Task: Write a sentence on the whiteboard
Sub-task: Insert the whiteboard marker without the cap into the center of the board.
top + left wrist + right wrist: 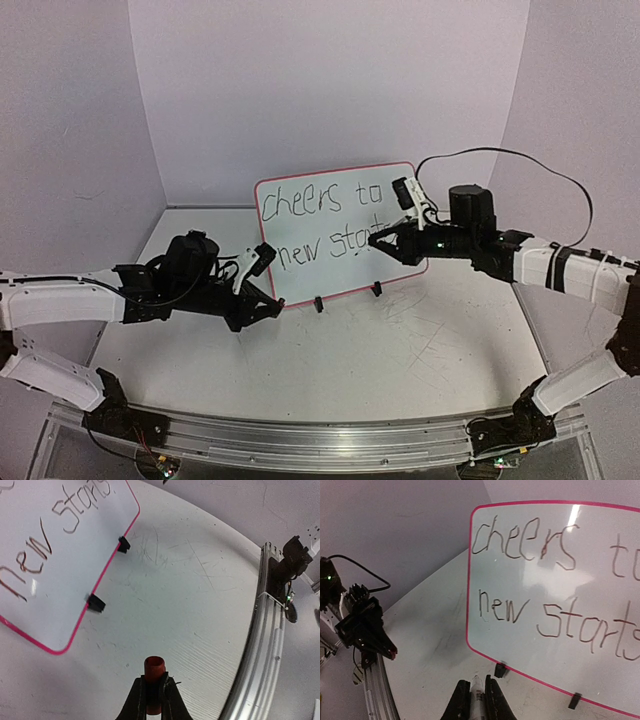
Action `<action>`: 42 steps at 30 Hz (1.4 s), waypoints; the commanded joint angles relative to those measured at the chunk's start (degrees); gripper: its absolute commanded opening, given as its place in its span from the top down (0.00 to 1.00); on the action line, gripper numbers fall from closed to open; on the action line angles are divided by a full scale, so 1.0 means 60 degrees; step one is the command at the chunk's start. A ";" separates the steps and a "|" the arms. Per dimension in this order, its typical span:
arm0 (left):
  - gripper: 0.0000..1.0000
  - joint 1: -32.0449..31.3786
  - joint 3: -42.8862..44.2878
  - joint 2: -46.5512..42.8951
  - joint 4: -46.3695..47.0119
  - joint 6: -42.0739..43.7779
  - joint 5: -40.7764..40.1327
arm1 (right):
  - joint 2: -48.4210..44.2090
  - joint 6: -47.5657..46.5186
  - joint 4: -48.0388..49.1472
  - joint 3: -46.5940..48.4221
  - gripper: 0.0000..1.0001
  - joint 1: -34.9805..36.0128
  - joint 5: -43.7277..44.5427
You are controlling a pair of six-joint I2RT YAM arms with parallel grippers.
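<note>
The whiteboard (312, 282) stands upright at the middle back of the table on two black clip feet (318, 303). The sentence (320, 200) "cheers to new starts" fills it in two lines of dark brown lettering. My right gripper (378, 240) is shut on a marker (476, 691) whose tip points at the table just before the whiteboard's (535, 597) lower edge. The sentence (512, 545) reads plainly in that view. My left gripper (274, 306) hangs low by the board's bottom left corner, shut on a red cap (154, 666). The whiteboard (75, 570) lies up and right of it.
An aluminium rail (300, 440) runs along the near table edge and shows at the right of the left wrist view as the rail (260, 655). A black cable (520, 155) loops above the right arm. Pale walls close the back and both sides.
</note>
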 commanded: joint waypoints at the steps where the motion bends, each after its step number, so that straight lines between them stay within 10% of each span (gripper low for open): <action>1: 1.00 -0.0044 -0.0080 0.0645 0.2949 0.3029 -0.0548 | 0.0809 0.0246 -0.1061 0.1416 1.00 0.0959 -0.0490; 42: 1.00 -0.0090 0.0325 0.1490 0.3139 0.4209 -0.0087 | 0.2239 0.1006 -0.1372 0.2708 1.00 0.2617 0.0685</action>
